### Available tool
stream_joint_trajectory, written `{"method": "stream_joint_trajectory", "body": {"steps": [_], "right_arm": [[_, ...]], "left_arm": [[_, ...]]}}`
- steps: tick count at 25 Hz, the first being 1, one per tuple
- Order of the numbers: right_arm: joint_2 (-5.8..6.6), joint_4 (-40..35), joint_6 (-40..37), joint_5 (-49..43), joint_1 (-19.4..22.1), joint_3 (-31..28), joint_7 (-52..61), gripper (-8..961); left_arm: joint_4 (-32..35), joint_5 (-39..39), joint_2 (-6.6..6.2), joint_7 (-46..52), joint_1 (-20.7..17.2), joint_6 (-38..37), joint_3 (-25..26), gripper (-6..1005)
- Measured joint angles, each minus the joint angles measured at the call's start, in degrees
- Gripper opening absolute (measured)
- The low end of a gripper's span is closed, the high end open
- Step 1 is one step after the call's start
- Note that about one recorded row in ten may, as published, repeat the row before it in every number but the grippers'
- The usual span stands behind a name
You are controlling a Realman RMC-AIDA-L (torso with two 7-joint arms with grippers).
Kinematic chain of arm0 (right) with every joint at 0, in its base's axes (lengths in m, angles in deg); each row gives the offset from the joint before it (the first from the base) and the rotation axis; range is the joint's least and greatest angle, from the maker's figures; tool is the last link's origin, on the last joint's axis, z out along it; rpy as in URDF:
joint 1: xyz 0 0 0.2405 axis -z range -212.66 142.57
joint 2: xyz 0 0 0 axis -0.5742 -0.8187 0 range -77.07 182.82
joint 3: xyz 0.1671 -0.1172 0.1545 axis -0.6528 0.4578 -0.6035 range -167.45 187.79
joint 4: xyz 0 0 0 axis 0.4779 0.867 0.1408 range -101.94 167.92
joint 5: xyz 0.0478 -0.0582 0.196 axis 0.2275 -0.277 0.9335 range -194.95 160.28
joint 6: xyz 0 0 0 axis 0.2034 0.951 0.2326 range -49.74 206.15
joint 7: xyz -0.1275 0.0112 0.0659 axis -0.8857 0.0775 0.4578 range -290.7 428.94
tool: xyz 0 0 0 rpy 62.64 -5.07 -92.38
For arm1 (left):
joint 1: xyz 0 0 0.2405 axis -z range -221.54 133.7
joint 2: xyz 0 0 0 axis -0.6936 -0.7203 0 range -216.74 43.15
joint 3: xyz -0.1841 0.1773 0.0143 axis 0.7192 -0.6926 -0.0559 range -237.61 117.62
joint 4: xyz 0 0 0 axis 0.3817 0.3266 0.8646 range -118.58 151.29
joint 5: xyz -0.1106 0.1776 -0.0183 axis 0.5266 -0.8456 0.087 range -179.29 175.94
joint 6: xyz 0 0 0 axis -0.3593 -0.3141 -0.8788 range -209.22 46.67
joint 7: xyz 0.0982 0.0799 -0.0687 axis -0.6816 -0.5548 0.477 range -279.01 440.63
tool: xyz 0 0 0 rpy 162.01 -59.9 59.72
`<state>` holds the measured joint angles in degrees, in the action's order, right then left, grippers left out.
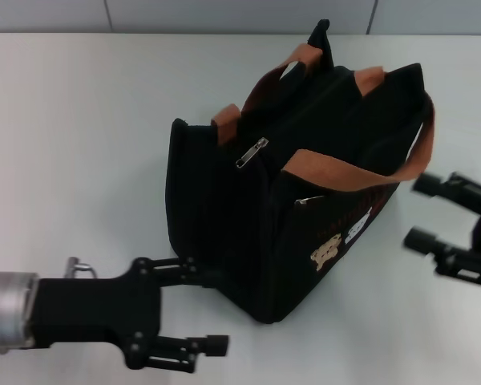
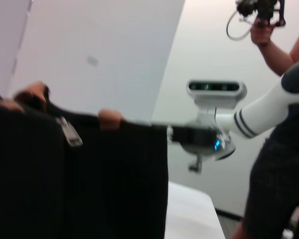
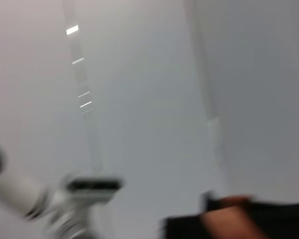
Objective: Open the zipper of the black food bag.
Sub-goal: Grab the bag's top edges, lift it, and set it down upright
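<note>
Nearest the head camera, the black left gripper (image 1: 200, 305) sits at the near lower corner of the boxy black fabric food bag with orange-brown straps (image 1: 248, 216), fingers apart, the upper finger touching the bag. Across bare white table (image 1: 80, 144), the black right gripper (image 1: 429, 212) holds its fingers apart just beside the bag's right side, its body cut off. Only the left wrist view shows the black zipper with silver metal pull tab (image 1: 252, 151) from the side; the right wrist view is blurred.

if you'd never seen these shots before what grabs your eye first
The black food bag stands in the middle of the white table, orange-brown straps up, bear patches facing the right side. Its silver zipper pull lies on the top seam. The left gripper sits at the bag's near corner, jaws open; the right gripper moves open beside the patches.
</note>
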<state>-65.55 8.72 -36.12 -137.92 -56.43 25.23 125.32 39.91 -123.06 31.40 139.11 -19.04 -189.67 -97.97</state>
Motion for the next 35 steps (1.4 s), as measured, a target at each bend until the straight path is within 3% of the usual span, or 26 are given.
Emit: {"method": "stream_joint_trajectory", "body": {"steps": [1,4,16,25,35], "right_arm": [[0.00,0.00,0.12,0.01,1.00,-3.18,-0.27,815],[-0.02,0.01,0.18,0.02,1.73,-4.87,-0.39,815],[-0.46,0.01,-0.54,0.07,3.37,-5.29,-0.73,815],[-0.50,0.01,-0.28,0.07,3.37,-5.34,-0.78,814],[-0.49,0.41,-0.27,0.10,3.37,-5.43,-0.78,814]], "left_arm": [[-1.13,-0.42,0.44,-0.23,0.87,1.18,-0.15,814],[-3.36,-0.42,0.55,-0.47,2.17,3.63,-0.15,814],[-10.88,0.96,0.94,-1.10,7.05,13.99,0.34,815],[-12.34,3.70,1.00,-0.38,9.31,18.06,0.42,815],[-11.44,13.22,0.54,2.09,9.15,27.14,0.45,815]]}}
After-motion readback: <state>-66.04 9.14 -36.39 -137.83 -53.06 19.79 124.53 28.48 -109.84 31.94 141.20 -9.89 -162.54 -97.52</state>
